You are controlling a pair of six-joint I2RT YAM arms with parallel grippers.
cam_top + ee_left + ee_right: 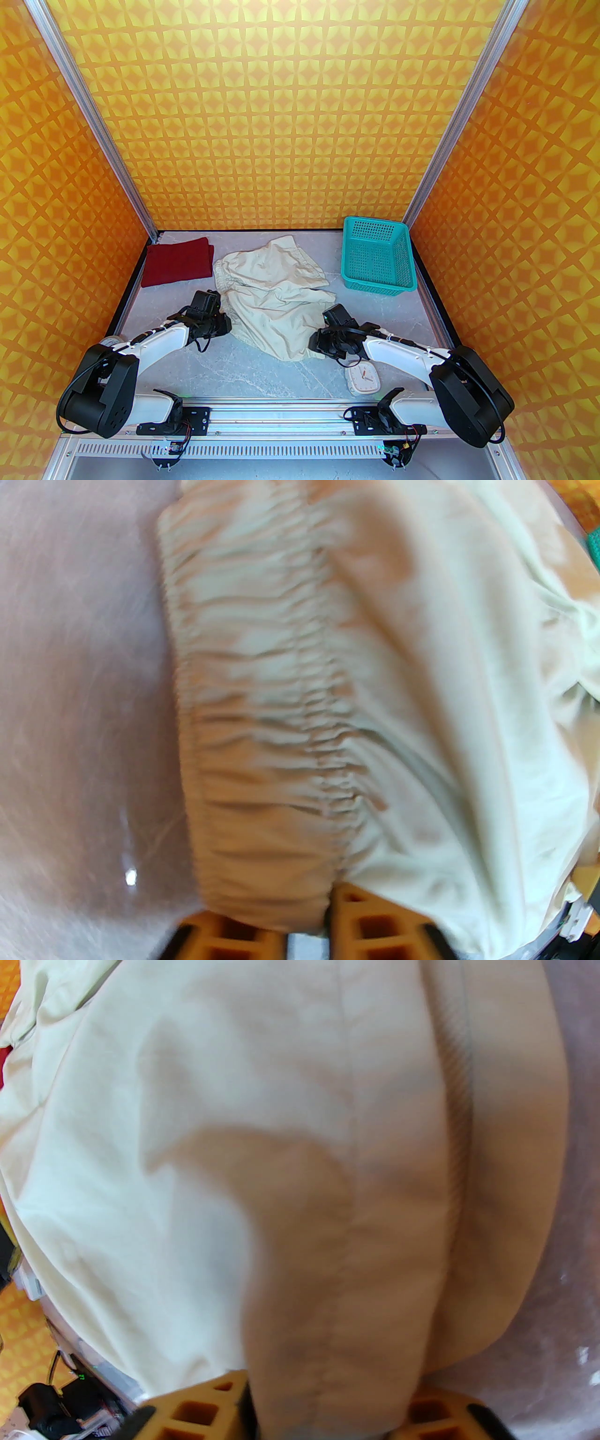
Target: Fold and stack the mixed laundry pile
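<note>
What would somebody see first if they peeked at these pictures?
Probably the bright orange patterned walls, then the crumpled cream-beige shorts in the middle of the grey table, with the left gripper pinching the gathered waistband and the right gripper holding a fold at the opposite edge. A folded dark maroon-red shirt lies at the back left and a teal plastic mesh basket stands at the back right.

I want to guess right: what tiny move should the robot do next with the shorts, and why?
Probably lift both edges slightly together: the shorts lie crumpled, the left gripper pinching their waistband, the right gripper their other side.
</note>
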